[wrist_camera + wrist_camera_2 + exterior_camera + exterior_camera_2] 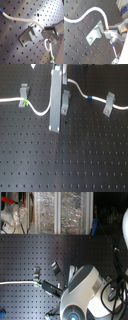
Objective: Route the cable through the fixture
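Observation:
The white cable (35, 109) lies across the black perforated board, with a green band (22, 101) at the first exterior view's left and a blue band (90, 98) toward its right. Three grey clip fixtures stand in a row: left (23, 94), middle (65, 101) and right (109, 104). My gripper (55, 124) is a grey bar next to the middle clip. In both wrist views the jaws are shut on the cable (94, 10) right beside that clip (95, 32). The cable (20, 18) runs outside the clip's slot (28, 36). Its slack hangs past the fingers (53, 30).
The second exterior view shows the arm's white body (82, 294) over the board, with the cable's left end (17, 283) and two clips (55, 267) beside it. Clear bins (47, 212) and dark wires (112, 252) sit behind the board.

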Controlling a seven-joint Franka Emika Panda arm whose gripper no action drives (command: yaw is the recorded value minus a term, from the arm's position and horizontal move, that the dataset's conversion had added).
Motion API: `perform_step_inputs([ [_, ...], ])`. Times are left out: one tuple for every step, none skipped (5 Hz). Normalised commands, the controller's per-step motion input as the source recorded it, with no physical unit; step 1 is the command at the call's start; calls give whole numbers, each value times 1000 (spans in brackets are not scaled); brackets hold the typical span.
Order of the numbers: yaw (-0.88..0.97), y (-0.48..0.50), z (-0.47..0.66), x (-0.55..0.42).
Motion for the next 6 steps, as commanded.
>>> perform_step_inputs([
  [-371, -82, 106, -11],
  [154, -31, 174, -142],
  [960, 21, 151, -174],
  [971, 33, 140, -157],
  [0, 0, 69, 1],
  [1000, 0, 231, 3],
])
